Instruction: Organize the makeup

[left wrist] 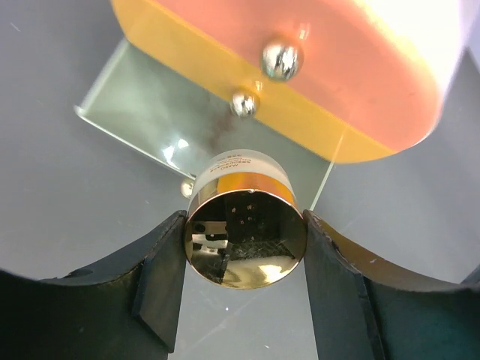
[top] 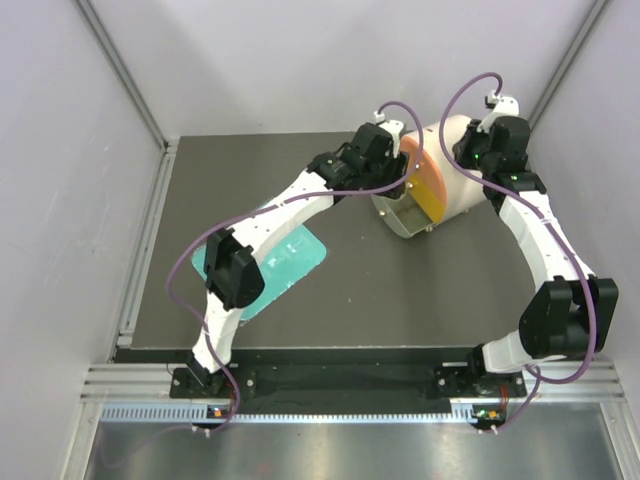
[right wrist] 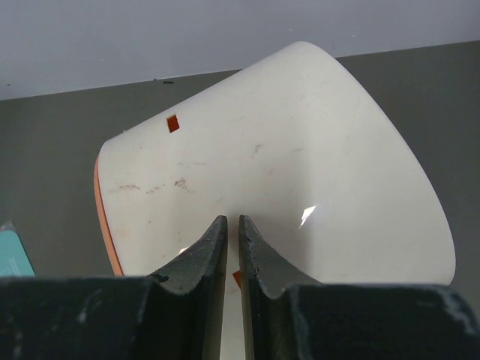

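My left gripper (left wrist: 244,229) is shut on the round gold-and-black compact (left wrist: 241,176) and holds it just above the open drawer (left wrist: 150,112) of the white drum (top: 455,165). The closed drawers' orange and yellow fronts (left wrist: 315,82) with two metal knobs are right behind the compact. In the top view the left gripper (top: 400,180) is over the drawer (top: 405,218). My right gripper (right wrist: 232,225) is shut, its tips against the top of the white drum (right wrist: 300,150); in the top view it (top: 472,150) is at the drum's far side. The tubes and palettes are out of view.
The flat teal tray (top: 290,262) lies on the dark mat (top: 400,290) at the left, partly under my left arm; its corner shows in the right wrist view (right wrist: 11,251). White walls close in the back and both sides.
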{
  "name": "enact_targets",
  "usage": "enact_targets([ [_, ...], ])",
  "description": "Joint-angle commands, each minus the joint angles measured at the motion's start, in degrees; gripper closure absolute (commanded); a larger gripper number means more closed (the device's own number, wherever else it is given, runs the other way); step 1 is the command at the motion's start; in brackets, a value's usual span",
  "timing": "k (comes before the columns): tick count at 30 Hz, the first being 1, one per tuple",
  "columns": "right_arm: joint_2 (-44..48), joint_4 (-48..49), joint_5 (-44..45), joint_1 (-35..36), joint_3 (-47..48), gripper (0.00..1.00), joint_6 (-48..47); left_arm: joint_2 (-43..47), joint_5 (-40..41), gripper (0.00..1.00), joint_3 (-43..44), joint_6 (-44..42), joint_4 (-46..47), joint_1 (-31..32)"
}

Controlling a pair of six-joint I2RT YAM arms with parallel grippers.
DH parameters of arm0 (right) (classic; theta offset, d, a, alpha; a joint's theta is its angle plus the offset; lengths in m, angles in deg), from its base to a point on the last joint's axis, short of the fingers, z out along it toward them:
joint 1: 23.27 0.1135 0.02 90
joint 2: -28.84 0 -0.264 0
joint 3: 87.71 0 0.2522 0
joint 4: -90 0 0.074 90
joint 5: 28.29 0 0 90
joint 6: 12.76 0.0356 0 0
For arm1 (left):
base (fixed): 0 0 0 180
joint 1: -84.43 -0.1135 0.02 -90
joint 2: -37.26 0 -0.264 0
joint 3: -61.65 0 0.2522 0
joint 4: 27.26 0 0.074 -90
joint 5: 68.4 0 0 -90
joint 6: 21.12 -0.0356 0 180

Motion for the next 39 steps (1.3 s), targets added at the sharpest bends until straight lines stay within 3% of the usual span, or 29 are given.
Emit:
enact_targets([
  [1, -1.03, -7.77, -1.15, -0.26, -1.79, 0.87, -0.85, -1.79, -2.89, 1.0, 2.0, 2.52, 3.44, 0.03],
  [15, -0.68, -7.86, -1.51, -0.26, -2.67, 0.87, -0.76, -5.48, -5.34, 1.0, -0.02, 6.22, 9.68, 0.03],
  [30, -0.41, -7.86, -1.77, -0.35, -3.02, 0.87, -0.76, -8.12, -7.46, 0.76, 0.16, 8.68, 9.42, 0.64],
  [34, -0.5, -7.95, -1.86, -0.26, -2.85, 0.87, -0.67, -8.29, -7.46, 0.64, 0.24, 8.77, 9.77, 0.82],
  [39, -0.41, -8.04, -1.86, -0.26, -2.85, 0.87, -0.76, -8.64, -7.89, 0.62, 0.24, 8.77, 9.95, 1.17],
])
